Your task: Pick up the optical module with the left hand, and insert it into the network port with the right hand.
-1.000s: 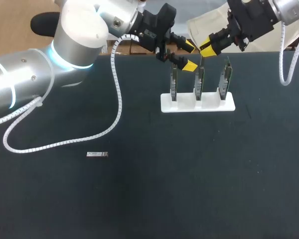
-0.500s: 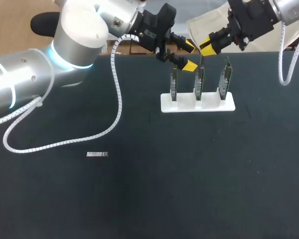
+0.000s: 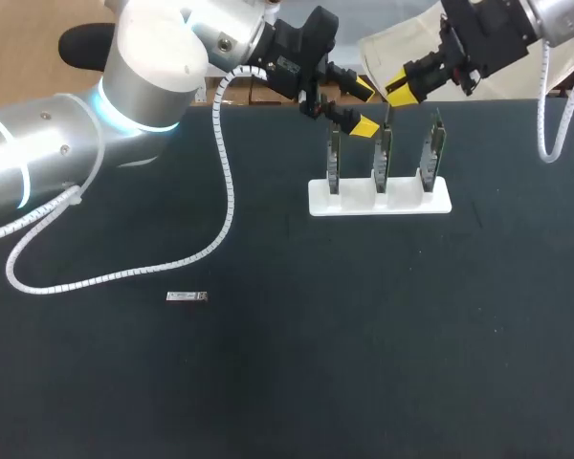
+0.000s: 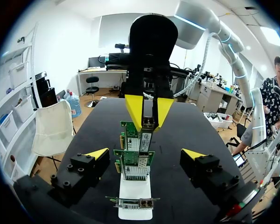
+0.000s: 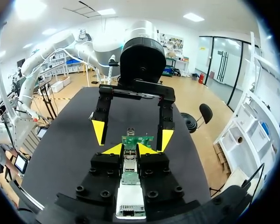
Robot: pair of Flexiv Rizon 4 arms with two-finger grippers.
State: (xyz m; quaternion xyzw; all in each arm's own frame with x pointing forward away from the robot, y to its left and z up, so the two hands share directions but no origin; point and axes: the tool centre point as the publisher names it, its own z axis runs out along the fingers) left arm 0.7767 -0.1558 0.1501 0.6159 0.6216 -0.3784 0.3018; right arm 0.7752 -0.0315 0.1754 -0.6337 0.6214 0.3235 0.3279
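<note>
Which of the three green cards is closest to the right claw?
The middle card in the white holder: the right gripper hangs just above its top, while the left card and right card stand aside.

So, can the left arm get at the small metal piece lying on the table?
Probably yes: the small metal piece lies alone on the table, nothing over it, and the left gripper is open and empty, though off at the card stand.
</note>
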